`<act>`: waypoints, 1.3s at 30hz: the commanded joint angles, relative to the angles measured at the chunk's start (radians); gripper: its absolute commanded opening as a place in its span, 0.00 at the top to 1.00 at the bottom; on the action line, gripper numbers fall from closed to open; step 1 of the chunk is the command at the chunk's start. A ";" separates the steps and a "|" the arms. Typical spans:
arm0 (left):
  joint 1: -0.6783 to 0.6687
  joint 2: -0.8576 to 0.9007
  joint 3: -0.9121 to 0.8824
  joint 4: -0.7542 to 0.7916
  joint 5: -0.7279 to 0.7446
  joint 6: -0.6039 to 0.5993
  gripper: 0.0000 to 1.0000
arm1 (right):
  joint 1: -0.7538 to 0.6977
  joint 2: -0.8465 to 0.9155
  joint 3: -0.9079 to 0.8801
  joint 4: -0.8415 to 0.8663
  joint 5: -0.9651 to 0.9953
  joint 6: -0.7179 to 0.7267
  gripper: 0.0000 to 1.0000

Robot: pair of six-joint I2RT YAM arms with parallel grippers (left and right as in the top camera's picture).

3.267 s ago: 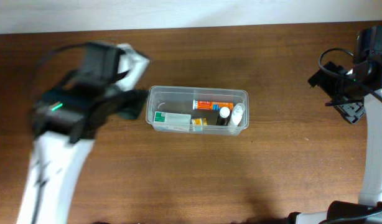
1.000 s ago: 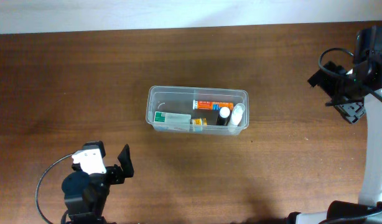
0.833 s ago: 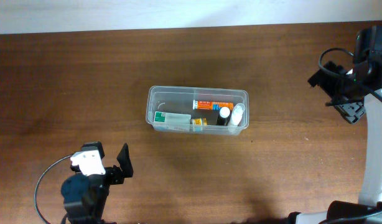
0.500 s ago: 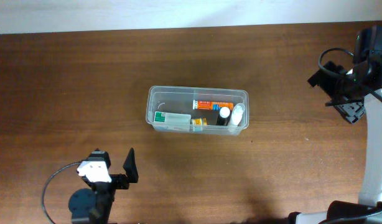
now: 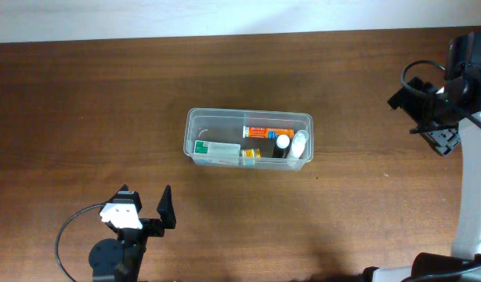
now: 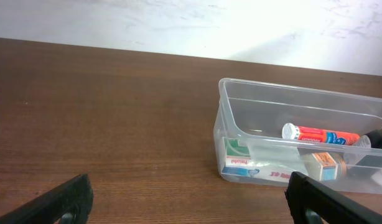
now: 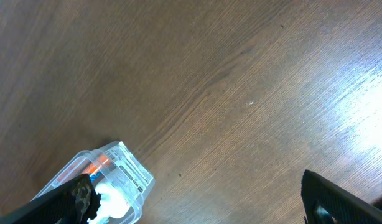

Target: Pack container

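The clear container (image 5: 225,114) stands mid-table. It holds a white and green box (image 5: 215,148), an orange tube (image 5: 266,131), a small orange box (image 5: 251,154), a dark bottle with a white cap (image 5: 283,142) and a white bottle (image 5: 300,142). My left gripper (image 5: 144,207) is open and empty near the front left edge, well short of the container. The left wrist view shows the container (image 6: 284,93) ahead and to the right of the open fingers (image 6: 191,208). My right gripper (image 5: 433,119) is open and empty at the far right. One end of the container (image 7: 125,165) shows in the right wrist view beside the fingers (image 7: 203,202).
The brown wooden table (image 5: 342,211) ends at a white wall at the back (image 5: 225,16). The right arm's base and cables stand along the right edge (image 5: 468,219).
The left arm has drawn back from beside the container's left end to the front left edge. It is now still. The right arm has not moved.
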 commanded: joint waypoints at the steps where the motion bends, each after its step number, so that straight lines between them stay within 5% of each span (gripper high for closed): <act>1: -0.005 -0.014 -0.013 0.006 -0.005 -0.009 0.00 | -0.004 -0.013 0.013 0.000 0.002 -0.004 0.02; 13: -0.005 -0.014 -0.013 0.006 -0.005 -0.009 0.00 | -0.004 -0.013 0.013 0.000 0.002 -0.004 0.02; 16: -0.005 -0.014 -0.013 0.006 -0.005 -0.009 0.00 | -0.004 -0.030 0.013 0.000 0.154 -0.016 0.02; 18: -0.005 -0.014 -0.013 0.006 -0.005 -0.009 0.00 | -0.003 -0.093 0.013 0.000 0.307 -0.015 0.01; 28: -0.005 -0.014 -0.013 0.006 -0.005 -0.009 0.00 | 0.051 -0.465 -0.060 0.018 0.476 -0.120 0.02; 34: -0.005 -0.014 -0.013 0.006 -0.005 -0.009 0.00 | 0.051 -0.741 -0.417 0.270 0.392 -0.357 0.01; 39: -0.005 -0.014 -0.013 0.006 -0.005 -0.009 0.00 | 0.051 -1.012 -0.843 0.515 0.040 -0.703 0.01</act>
